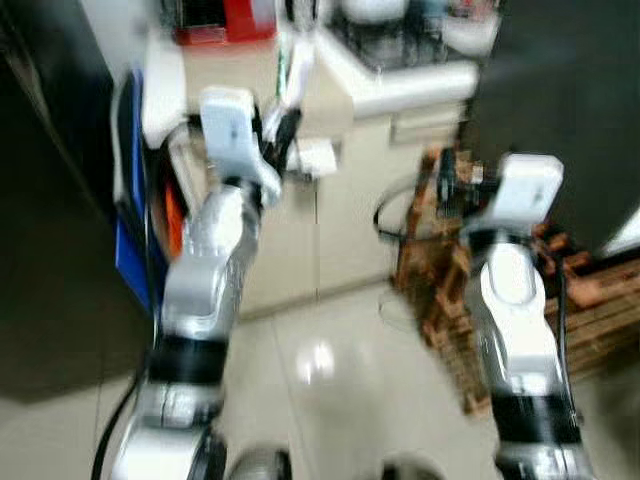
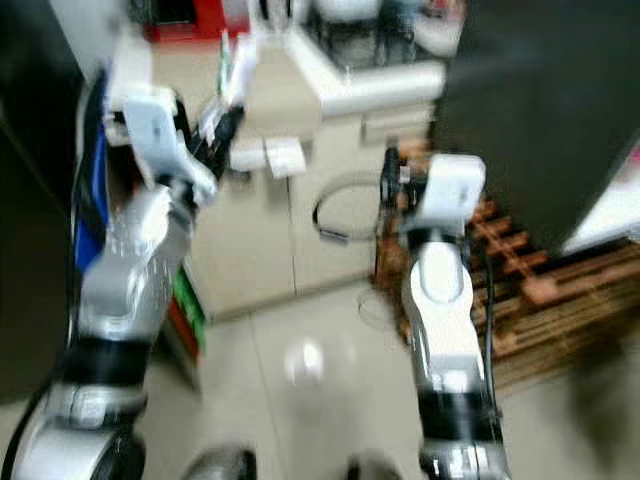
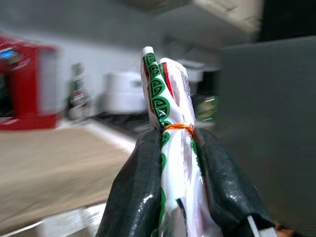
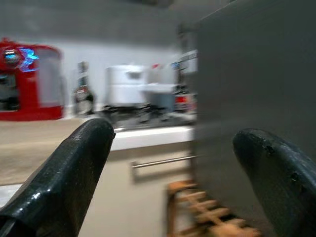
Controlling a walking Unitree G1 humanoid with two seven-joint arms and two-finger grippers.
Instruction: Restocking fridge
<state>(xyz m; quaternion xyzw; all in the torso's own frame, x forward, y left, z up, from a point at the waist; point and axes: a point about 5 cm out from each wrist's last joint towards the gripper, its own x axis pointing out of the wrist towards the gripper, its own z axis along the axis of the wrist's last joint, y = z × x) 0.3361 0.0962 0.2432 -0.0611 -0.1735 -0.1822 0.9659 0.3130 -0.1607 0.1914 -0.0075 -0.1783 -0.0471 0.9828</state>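
Everything's blurry. The left hand (image 3: 170,197) is raised in front of the beige tabletop (image 1: 250,75), fingers pinching a white-and-green packet (image 3: 165,106) tied with an orange band, which sticks up between them. Further right, the right hand (image 4: 173,182) has its fingers spread with nothing between them, near the wooden pallet (image 1: 590,300) beside the dark grey side of the fridge.

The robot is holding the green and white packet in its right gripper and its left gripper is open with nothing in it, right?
Not quite: the sides are swapped. The left wrist view shows the left gripper shut on the green and white packet, tied with an orange band. The right gripper is the open one, with nothing between its fingers.
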